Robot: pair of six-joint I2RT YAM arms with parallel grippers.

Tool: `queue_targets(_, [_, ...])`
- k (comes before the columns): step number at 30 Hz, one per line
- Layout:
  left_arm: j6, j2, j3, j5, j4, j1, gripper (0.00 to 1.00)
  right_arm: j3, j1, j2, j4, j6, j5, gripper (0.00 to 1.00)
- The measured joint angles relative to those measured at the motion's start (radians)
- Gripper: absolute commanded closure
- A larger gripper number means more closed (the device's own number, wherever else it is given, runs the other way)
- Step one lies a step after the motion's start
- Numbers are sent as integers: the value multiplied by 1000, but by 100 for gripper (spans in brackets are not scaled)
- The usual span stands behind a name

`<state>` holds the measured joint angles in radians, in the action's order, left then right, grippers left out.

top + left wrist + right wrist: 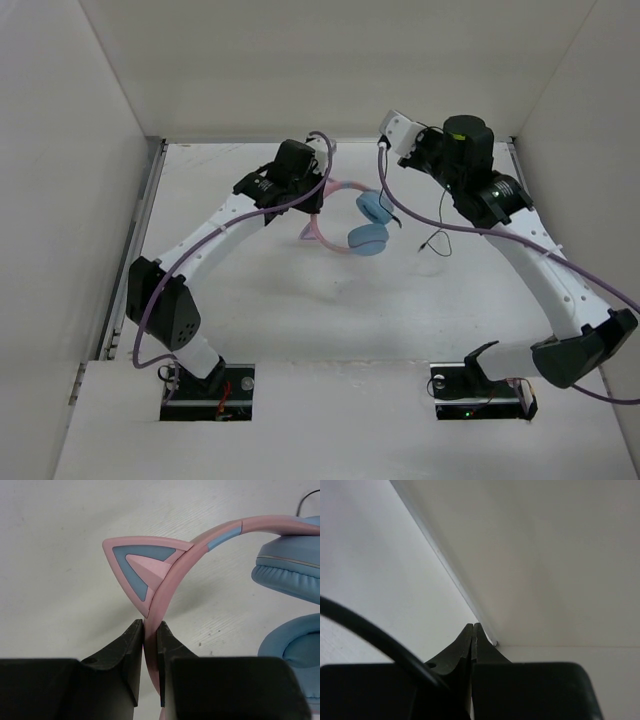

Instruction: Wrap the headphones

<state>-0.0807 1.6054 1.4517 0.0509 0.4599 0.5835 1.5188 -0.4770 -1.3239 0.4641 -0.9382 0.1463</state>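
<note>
The headphones [367, 238] hang above mid-table, with a pink headband [175, 570], a cat ear [132, 562] and two light blue ear cups [292, 575]. My left gripper [318, 205] is shut on the headband just below the cat ear, which also shows in the left wrist view [150, 627]. The thin black cable [386, 190] rises from the ear cups to my right gripper [388, 128], and its plug end [428, 243] hangs down to the table. My right gripper [473, 626] is shut near the back wall. The cable [370, 630] runs in beside its left finger.
White walls enclose the table on the left, back and right; the back wall's bottom edge [455, 580] is close ahead of the right gripper. A thick purple arm cable [240, 222] loops along the left arm, and another [560, 262] along the right arm.
</note>
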Motion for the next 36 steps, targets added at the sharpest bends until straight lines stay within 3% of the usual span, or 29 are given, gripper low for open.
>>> queue_targets(12, [-181,0,138,-95,-11,50,100,90,14,-82,-20,161,-42,100])
queue_targets(23, [-241,19,441,-274,10,236,100,279,90,-147,-25,225,-69,100])
queue_targets(36, [-242,-22,372,-242,2,281,100,375,253,-209,-22,229,-130,100])
